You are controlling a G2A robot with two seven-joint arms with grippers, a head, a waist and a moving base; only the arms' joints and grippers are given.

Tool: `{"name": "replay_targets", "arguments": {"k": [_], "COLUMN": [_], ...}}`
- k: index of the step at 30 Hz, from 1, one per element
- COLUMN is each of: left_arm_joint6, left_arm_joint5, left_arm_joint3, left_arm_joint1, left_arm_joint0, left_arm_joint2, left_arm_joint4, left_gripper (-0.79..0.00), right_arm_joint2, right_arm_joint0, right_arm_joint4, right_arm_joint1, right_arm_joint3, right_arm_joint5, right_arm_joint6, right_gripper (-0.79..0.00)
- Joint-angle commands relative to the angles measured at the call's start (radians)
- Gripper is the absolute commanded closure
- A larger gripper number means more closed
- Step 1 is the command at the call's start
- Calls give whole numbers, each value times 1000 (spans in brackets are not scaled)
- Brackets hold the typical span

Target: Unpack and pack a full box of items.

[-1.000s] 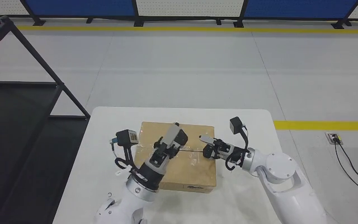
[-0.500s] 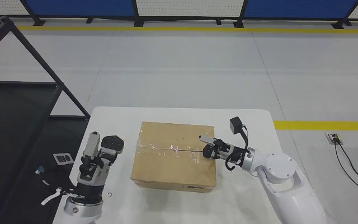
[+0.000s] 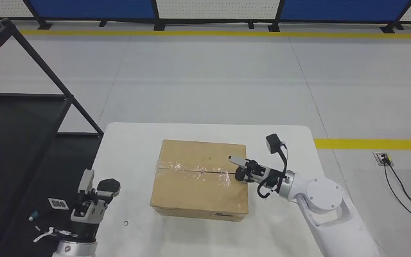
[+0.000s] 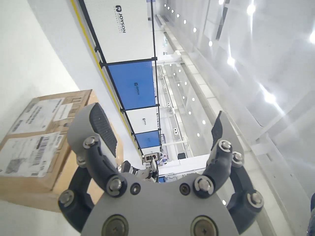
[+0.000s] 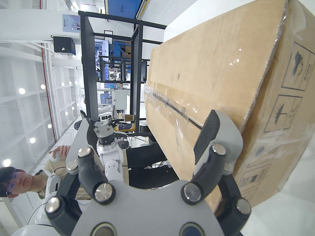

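Box (image 3: 199, 186) closed, taped.
Brown cardboard, flat at table centre, clear tape along top seam, labels on one side.

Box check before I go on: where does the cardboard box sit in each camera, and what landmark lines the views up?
Top view: cardboard box at the centre of the white table.
Left wrist view: box beside one finger of the open left gripper, labelled side facing the camera.
Right wrist view: box close ahead of the open right gripper.
Shared landmark: blue fence panels beyond the table.
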Motion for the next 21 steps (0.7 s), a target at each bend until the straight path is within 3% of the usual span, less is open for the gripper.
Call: {"name": "replay_targets", "arguments": {"k": [1,13,21], "left_arm_joint6": [-48,-51,-104], "left_arm_joint5": [51,77,204], "left_arm_joint3": [5,12,11], "left_arm_joint1": [4,5,13], "left_arm_joint0": [6,-1,-122], "left_arm_joint2": [-11,-17,22], "left_arm_joint4": [-3,8,19], "left_gripper": [-785,-785,-785], "right_arm_joint2": [0,-3,-11], "right_arm_joint0": [-2,-11,-10], "right_arm_joint4": [-2,5,5], "right_arm_joint1": [1,7,10], "right_arm_joint3": [-3,-9,-21], "right_arm_joint5": [2,-4,-4], "right_arm_joint6": [-2,-12,-9], "right_gripper": [-785,-785,-785]}}
